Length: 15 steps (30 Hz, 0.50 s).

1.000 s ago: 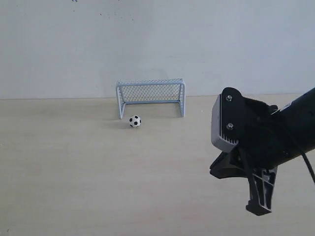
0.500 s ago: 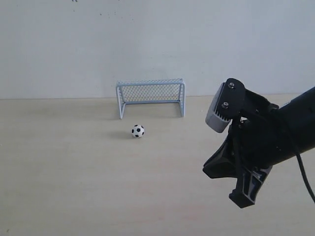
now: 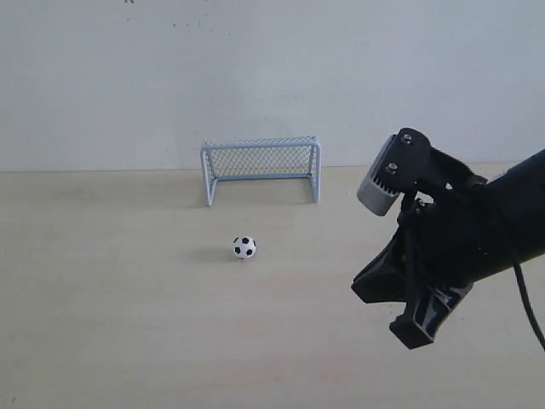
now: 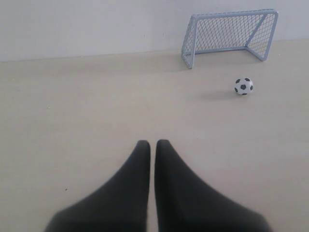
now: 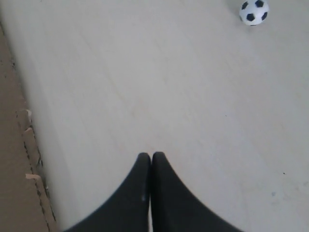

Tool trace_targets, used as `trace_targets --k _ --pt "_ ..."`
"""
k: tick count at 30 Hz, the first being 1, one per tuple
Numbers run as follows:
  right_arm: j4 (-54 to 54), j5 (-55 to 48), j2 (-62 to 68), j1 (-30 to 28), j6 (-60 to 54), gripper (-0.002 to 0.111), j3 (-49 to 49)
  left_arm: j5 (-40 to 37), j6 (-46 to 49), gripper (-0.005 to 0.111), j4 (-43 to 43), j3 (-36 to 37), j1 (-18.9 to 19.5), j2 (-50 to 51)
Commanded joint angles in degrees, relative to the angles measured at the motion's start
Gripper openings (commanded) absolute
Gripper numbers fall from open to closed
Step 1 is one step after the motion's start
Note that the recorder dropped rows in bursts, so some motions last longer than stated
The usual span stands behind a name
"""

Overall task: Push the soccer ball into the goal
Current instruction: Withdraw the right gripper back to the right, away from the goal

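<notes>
The soccer ball (image 3: pixel 244 247), white with black patches, lies on the pale wooden table in front of the goal (image 3: pixel 261 169), clear of its mouth. The goal, a grey-white frame with mesh, stands at the back by the wall. My right gripper (image 3: pixel 417 331) hangs above the table at the front right, shut and holding nothing, well apart from the ball. The right wrist view has the ball (image 5: pixel 254 11) far ahead of the shut gripper (image 5: pixel 151 154). In the left wrist view, the shut left gripper (image 4: pixel 152 142) is far from both the ball (image 4: pixel 244 86) and the goal (image 4: pixel 229 34).
A white wall (image 3: pixel 255 77) rises right behind the goal. The table (image 3: pixel 128 298) stretches wide around the ball. A brown cardboard strip (image 5: pixel 14 169) borders the table's edge in the right wrist view.
The ball has rolled away from the goal mouth toward the front of the table and slightly right. My right arm has tilted and shifted a little left.
</notes>
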<state>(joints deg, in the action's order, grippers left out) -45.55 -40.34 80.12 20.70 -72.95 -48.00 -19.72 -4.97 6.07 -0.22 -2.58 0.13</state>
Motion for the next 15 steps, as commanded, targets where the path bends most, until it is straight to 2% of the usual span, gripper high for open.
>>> trace_targets --k 1,8,15 --pt "-0.6 0.6 -5.0 -0.2 2.5 0.0 0.5 0.2 0.0 0.004 0.0 0.2 0.2 -0.1" --pt "-6.6 13.1 -18.9 -0.2 2.6 0.0 9.8 0.2 0.0 0.004 0.0 0.2 0.2 -0.1" --pt "-15.2 30.3 -40.1 -0.2 4.6 0.0 25.2 0.2 0.0 0.004 0.0 0.2 0.2 -0.1"
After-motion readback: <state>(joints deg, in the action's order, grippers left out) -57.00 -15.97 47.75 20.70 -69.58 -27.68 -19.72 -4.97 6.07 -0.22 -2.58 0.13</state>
